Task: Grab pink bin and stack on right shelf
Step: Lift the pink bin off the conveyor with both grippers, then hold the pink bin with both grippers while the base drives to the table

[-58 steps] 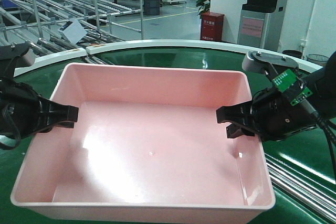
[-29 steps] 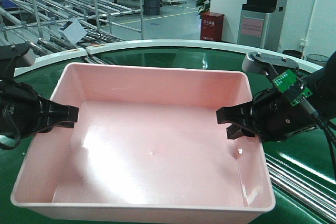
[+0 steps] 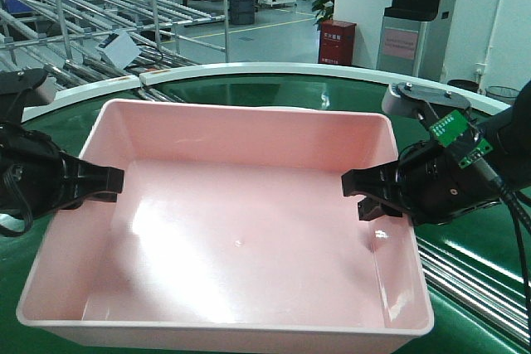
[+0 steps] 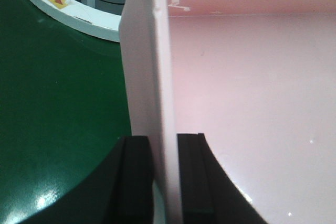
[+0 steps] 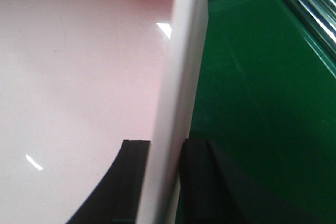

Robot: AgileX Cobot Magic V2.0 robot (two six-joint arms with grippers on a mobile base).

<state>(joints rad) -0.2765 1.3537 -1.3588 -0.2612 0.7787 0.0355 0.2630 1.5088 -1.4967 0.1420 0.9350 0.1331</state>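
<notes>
Gripping opposite walls of the pink bin [image 3: 236,242]: left tool [image 4: 164,176]; right tool [image 5: 164,178]

- Bright, even light comes from overhead; a broad white glare spreads over the floor of the bin [image 3: 241,242].
- A soft shadow lies along its left wall.
- Small glints dot the green worktop [image 4: 58,93].
- In both wrist views my jaws and the bin wall are blurred at close range.

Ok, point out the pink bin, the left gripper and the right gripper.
pink bin [image 3: 241,242], front view, its bare floor.
left gripper [image 4: 163,142], left wrist view, midway between fingertips clamping the wall.
right gripper [image 5: 164,145], right wrist view, midway between fingertips clamping the wall.
</notes>
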